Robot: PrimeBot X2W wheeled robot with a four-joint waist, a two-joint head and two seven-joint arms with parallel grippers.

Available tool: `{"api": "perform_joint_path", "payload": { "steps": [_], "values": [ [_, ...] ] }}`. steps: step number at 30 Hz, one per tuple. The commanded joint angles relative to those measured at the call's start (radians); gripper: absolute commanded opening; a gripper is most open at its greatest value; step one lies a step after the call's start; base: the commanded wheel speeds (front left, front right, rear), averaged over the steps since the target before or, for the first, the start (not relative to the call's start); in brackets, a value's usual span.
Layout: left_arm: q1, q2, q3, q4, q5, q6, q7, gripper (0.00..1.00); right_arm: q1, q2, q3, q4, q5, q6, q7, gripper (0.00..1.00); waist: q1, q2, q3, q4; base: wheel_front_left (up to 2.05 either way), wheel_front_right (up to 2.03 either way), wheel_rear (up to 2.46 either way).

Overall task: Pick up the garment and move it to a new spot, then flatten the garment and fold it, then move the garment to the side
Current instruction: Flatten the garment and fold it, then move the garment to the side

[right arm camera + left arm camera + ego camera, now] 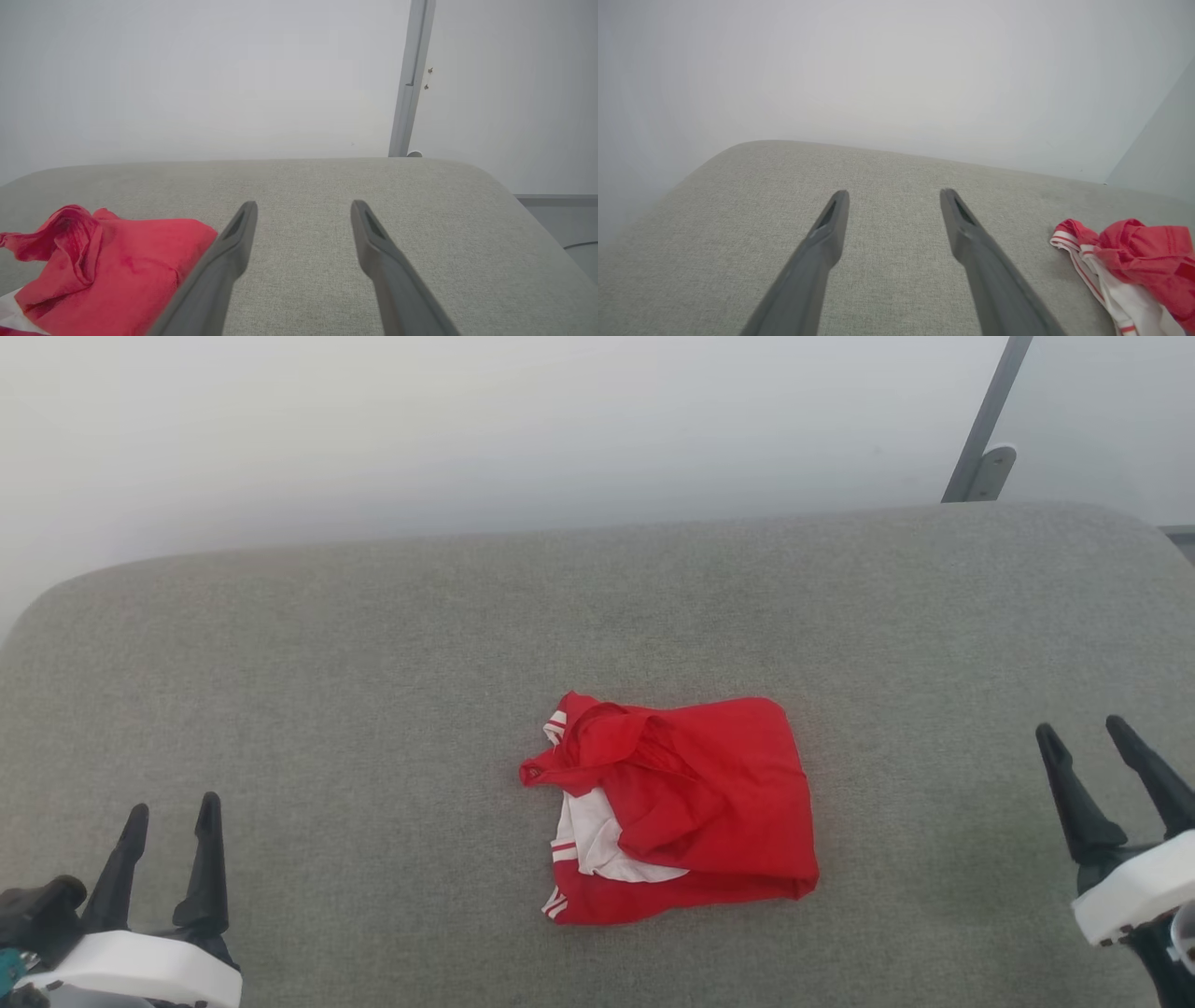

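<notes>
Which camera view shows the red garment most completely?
The head view: the whole crumpled garment lies on the grey cushion. The left wrist view cuts it off at its right edge; the right wrist view shows a red part at lower left.

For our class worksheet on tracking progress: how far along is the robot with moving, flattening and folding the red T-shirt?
Done: nothing visibly. The red T-shirt lies crumpled in the middle of the grey cushion. In hand: nothing; the left end effector and right end effector stand open, apart from it. Left: picking up, moving, flattening, folding, setting aside.
</notes>
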Motion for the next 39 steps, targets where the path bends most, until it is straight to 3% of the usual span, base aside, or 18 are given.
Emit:
{"api": "perform_joint_path", "payload": {
  "steps": [1,14,25,31,39],
  "values": [
    [0.012,0.006,0.007,0.002,-0.002,-0.005,-0.004,1.0,0.012,0.011,-0.001,0.008,-0.005,0.0,-0.021,1.0,0.0,-0.0001,-0.003,-0.001,0.0,0.0,0.0],
    [0.02,0.005,0.015,0.005,0.002,-0.009,-0.004,1.0,0.032,0.037,0.004,0.053,-0.012,0.0,-0.076,1.0,0.0,-0.0001,-0.012,-0.007,0.0,0.0,0.0],
    [0.018,0.003,0.001,0.008,0.004,-0.009,-0.004,1.0,0.005,0.032,0.045,0.05,0.005,0.0,-0.035,1.0,0.0,-0.0001,-0.013,0.015,0.0,0.0,0.0],
    [0.009,0.0,-0.012,0.01,0.003,-0.01,-0.004,1.0,-0.033,0.019,0.103,0.039,0.055,0.0,0.057,1.0,0.0,-0.0001,-0.002,0.048,0.0,0.0,0.0],
    [-0.015,-0.022,-0.039,0.023,0.001,-0.01,-0.004,1.0,-0.116,0.01,0.18,0.045,0.147,0.0,0.265,1.0,0.0,-0.0001,0.027,0.104,0.0,0.0,0.0]
  ]
}}
